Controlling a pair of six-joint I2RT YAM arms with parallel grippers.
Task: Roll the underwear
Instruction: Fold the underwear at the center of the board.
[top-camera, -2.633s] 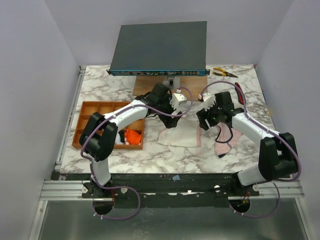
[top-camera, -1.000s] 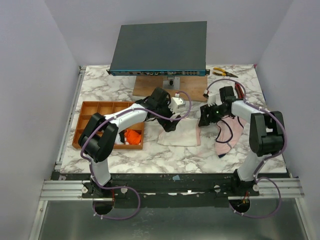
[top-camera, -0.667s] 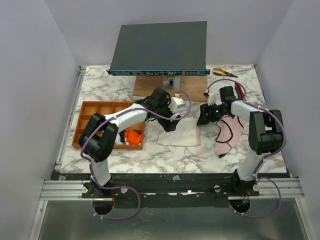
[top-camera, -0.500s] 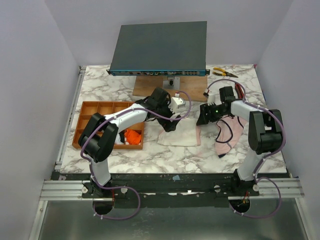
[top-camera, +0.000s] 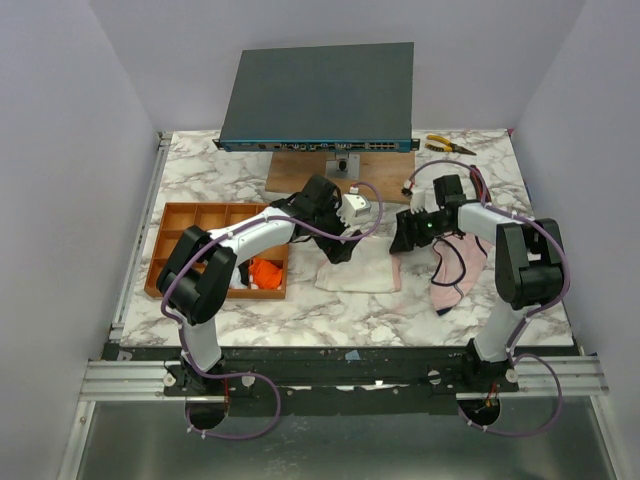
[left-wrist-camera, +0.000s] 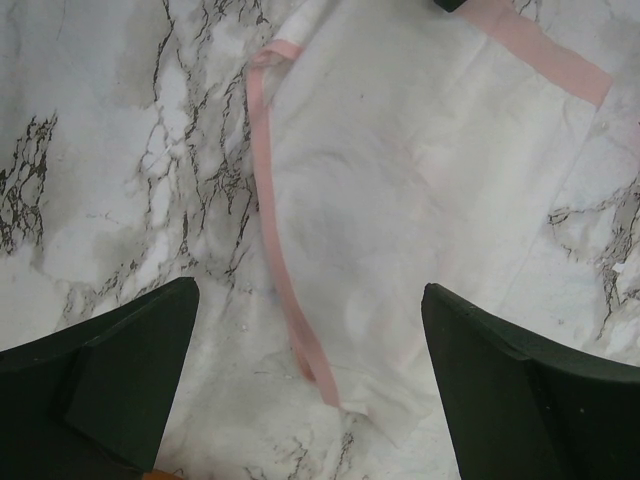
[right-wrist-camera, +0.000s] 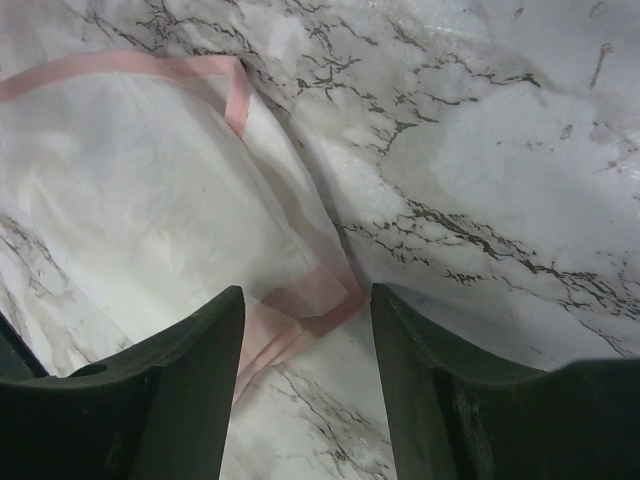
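Note:
A cream underwear (top-camera: 362, 266) with pink edging lies flat on the marble table; it also shows in the left wrist view (left-wrist-camera: 400, 180) and the right wrist view (right-wrist-camera: 150, 180). My left gripper (top-camera: 338, 250) is open just above its back left corner, jaws wide apart (left-wrist-camera: 310, 300) over the pink edge strip. My right gripper (top-camera: 405, 238) is open over its back right corner, the folded pink corner between the jaws (right-wrist-camera: 307, 295). A pale pink underwear with dark edging (top-camera: 455, 265) lies to the right, under the right arm. An orange underwear (top-camera: 263, 272) sits in the tray.
An orange-brown compartment tray (top-camera: 200, 218) stands at the left. A grey network switch (top-camera: 320, 95) on a wooden board (top-camera: 300, 172) fills the back. Yellow-handled pliers (top-camera: 448, 146) lie at the back right, and a red-handled tool (top-camera: 478, 180) lies near the right arm.
The right arm has swung its elbow back and brought its gripper left, onto the cream underwear's right corner. The left arm has barely moved.

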